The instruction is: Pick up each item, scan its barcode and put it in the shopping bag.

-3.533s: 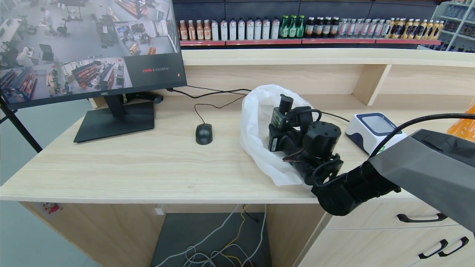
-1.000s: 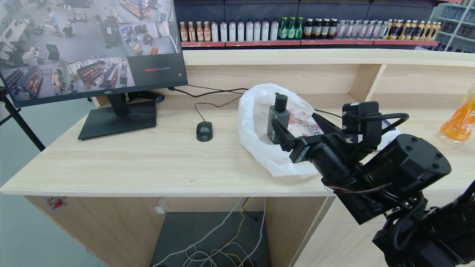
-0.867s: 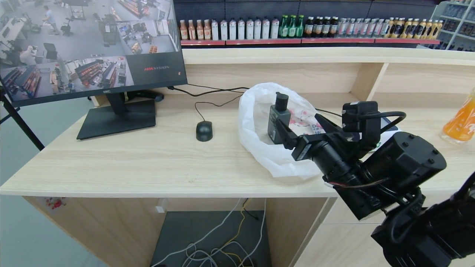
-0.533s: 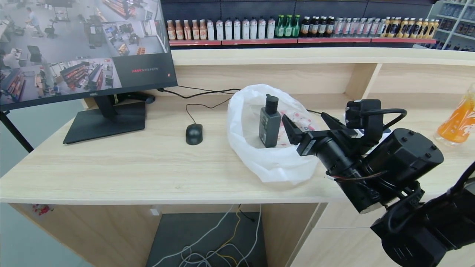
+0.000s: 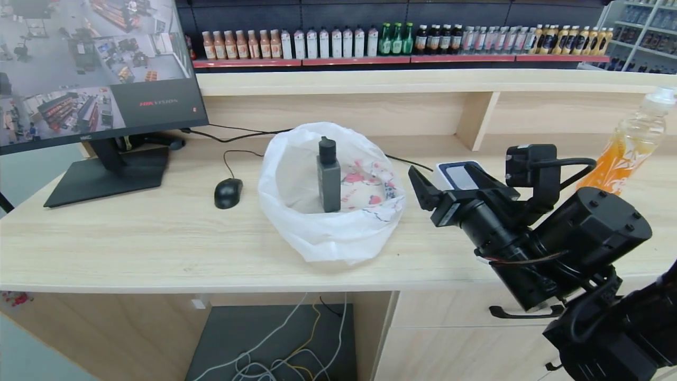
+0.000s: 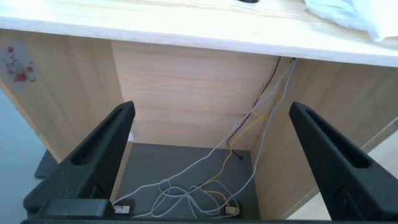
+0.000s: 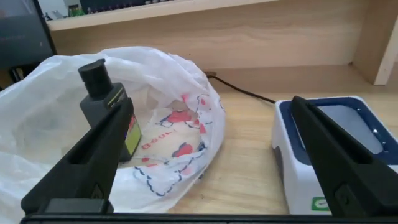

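Right pincer (image 5: pixel 440 170) hung over the near right part of the counter (image 5: pixel 132 238), jaws spread wide with nothing between them, its arm stretched forward from the near right; left pincer (image 6: pixel 211 109) was also apart and empty, held low in front of the counter's edge; the left wrist view looked past it into the recess beneath, where loose cables (image 6: pixel 205 186) trailed to the floor; just beyond the right pincer sat the scanner (image 5: pixel 456 174), and beside that, to the left, the white shopping bag (image 5: pixel 328 241) with the grey bottle (image 5: pixel 329 174) standing upright inside it; the right wrist view caught a yellow-green label (image 7: pixel 132 134) on the bottle's side, which the head view did not; an orange drink bottle (image 5: pixel 627 148) stood farther right; a mouse (image 5: pixel 228 192) and monitor (image 5: pixel 79 69) lay to the left
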Controlling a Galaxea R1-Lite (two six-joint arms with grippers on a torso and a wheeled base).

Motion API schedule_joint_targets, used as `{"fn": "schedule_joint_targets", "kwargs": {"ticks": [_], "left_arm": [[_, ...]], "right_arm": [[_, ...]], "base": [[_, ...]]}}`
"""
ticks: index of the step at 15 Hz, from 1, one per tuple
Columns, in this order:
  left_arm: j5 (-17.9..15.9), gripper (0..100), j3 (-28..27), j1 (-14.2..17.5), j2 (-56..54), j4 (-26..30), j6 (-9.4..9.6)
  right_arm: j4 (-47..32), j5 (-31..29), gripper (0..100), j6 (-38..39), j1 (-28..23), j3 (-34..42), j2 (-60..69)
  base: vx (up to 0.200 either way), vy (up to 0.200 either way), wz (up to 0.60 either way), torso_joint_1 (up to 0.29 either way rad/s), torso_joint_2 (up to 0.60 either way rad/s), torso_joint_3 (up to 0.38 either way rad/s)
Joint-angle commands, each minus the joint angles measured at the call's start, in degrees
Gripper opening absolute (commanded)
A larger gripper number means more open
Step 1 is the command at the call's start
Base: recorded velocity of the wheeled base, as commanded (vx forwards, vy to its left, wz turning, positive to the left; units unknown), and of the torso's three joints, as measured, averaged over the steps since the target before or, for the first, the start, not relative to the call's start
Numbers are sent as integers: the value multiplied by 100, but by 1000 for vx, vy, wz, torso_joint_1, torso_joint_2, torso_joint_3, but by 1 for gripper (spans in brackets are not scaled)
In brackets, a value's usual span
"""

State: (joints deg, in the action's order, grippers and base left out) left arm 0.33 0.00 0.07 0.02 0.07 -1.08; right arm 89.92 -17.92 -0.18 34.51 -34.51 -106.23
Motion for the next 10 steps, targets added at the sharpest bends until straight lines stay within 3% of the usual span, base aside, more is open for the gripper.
{"fn": "schedule_joint_targets", "kwargs": {"ticks": [1, 10], "left_arm": [[2, 100, 0, 1, -2, 1, -6], [2, 100, 0, 1, -2, -7, -6]], "right_arm": [[8, -1, 100, 27, 3, 217, 173], [8, -10, 100, 36, -15, 498, 656]], "base": [[0, -200, 0, 2, 7, 2], [0, -200, 0, 3, 3, 3]]}}
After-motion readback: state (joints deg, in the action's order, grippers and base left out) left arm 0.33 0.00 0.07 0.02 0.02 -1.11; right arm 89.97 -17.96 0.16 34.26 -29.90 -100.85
